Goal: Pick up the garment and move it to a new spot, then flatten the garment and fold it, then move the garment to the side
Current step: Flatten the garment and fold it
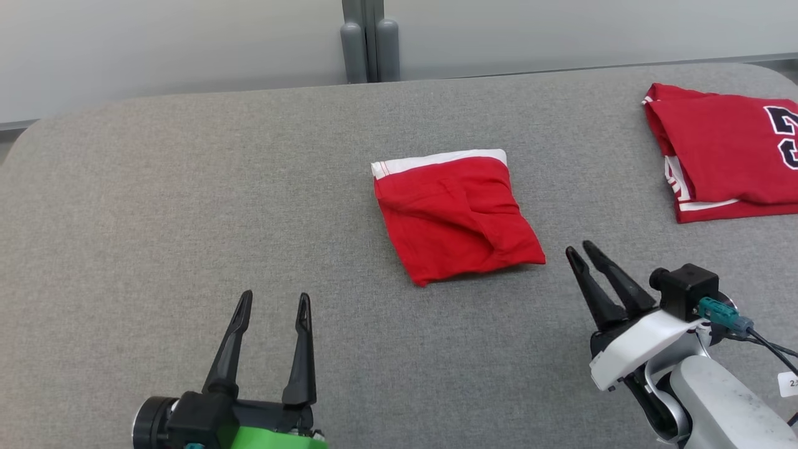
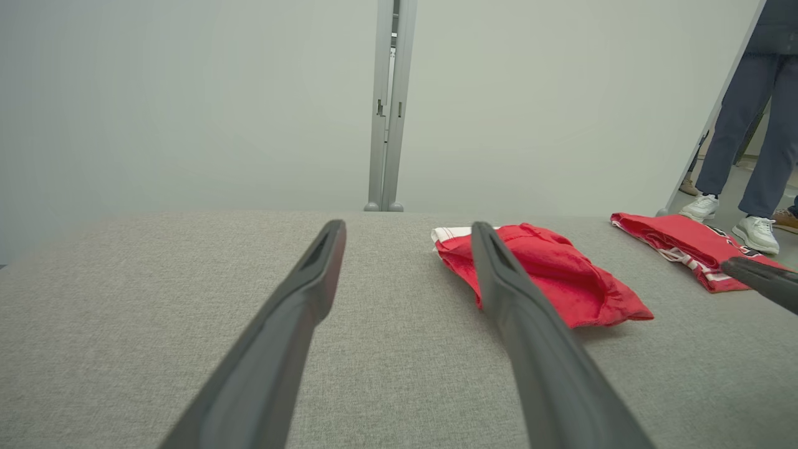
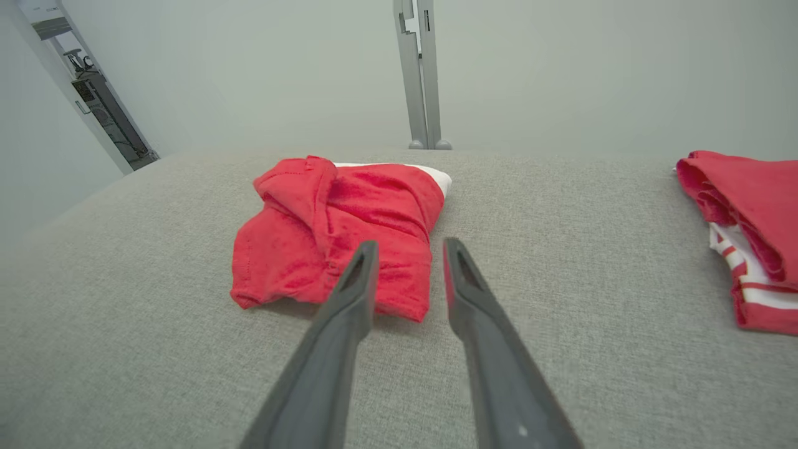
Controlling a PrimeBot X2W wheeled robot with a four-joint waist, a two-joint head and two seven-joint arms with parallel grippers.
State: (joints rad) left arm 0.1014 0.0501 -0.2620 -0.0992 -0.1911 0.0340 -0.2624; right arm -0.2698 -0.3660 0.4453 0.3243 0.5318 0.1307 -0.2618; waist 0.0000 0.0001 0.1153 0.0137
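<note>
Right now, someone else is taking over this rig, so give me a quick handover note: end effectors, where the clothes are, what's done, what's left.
Left end effector: open, empty, over bare grey table.
Right end effector: slightly open, empty, tips just short of the red garment's near right corner.
Red garment: mid-table, folded into a compact packet, white band at its far edge.
Red jersey: folded, at the table's far right.
Done: the garment looks flattened and folded.
Left: grasp it and move it to the side.
</note>
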